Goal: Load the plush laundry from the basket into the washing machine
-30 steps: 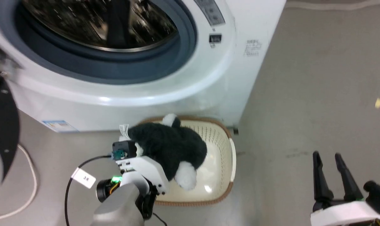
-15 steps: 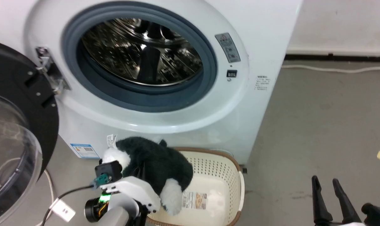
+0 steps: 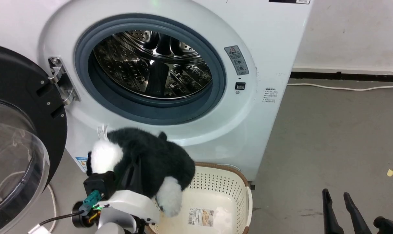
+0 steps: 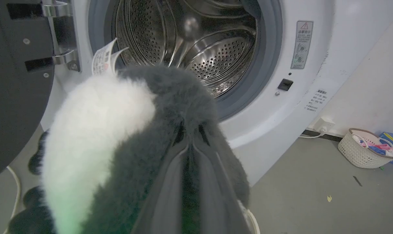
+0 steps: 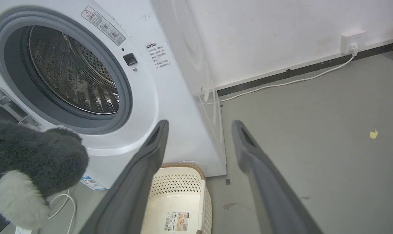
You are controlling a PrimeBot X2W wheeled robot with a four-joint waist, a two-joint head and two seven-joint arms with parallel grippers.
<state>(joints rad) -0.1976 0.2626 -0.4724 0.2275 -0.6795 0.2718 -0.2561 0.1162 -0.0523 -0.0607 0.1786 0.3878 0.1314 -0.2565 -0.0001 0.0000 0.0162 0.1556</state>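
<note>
The right claw (image 5: 199,125) rises from the bottom edge with its two dark fingers spread apart and nothing between them. Behind them the washing machine (image 5: 157,81) shows its grey seal (image 5: 126,97) and steel drum (image 5: 76,78). The plush laundry (image 5: 31,152) hangs at the left edge, white end lowest. The basket (image 5: 178,187) stands on the floor (image 5: 313,113) against the machine's front, its label (image 5: 178,221) visible inside.

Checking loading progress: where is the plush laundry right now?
Head view, lower left: the plush laundry hangs clamped in the left tool, over the left edge of the basket, in front of the washing machine below its open drum.
</note>
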